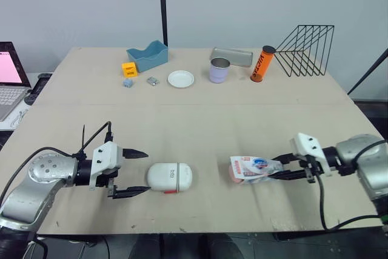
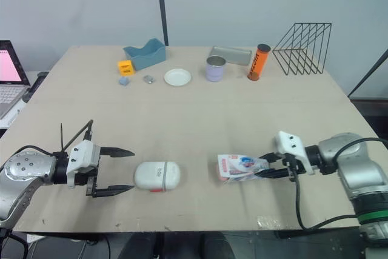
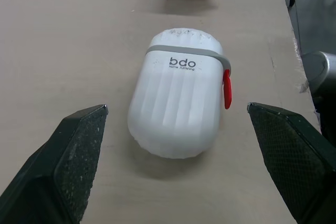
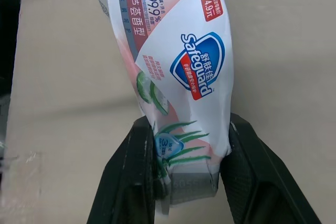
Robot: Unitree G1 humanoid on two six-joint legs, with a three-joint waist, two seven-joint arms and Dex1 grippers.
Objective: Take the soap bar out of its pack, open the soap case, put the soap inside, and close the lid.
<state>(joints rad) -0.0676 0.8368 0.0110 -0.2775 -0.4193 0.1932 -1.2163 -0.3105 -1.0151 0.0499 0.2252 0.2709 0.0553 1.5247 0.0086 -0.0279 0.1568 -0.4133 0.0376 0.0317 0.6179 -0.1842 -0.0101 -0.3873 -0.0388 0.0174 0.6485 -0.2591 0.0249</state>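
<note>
Left gripper [image 1: 145, 173] gapes wide, empty; the soap case [image 1: 170, 177] lies just ahead, lengthwise along its fingers, its red clasp [image 3: 226, 87] clear in the wrist view. Right gripper [image 1: 274, 168] pinches one end of the soap pack [image 1: 250, 167], which stretches straight ahead.

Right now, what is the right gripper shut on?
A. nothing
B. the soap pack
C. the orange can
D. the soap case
B: the right gripper pinches one end of the soap pack between its two fingers, while the soap case lies free on the table in front of the open left gripper.
</note>
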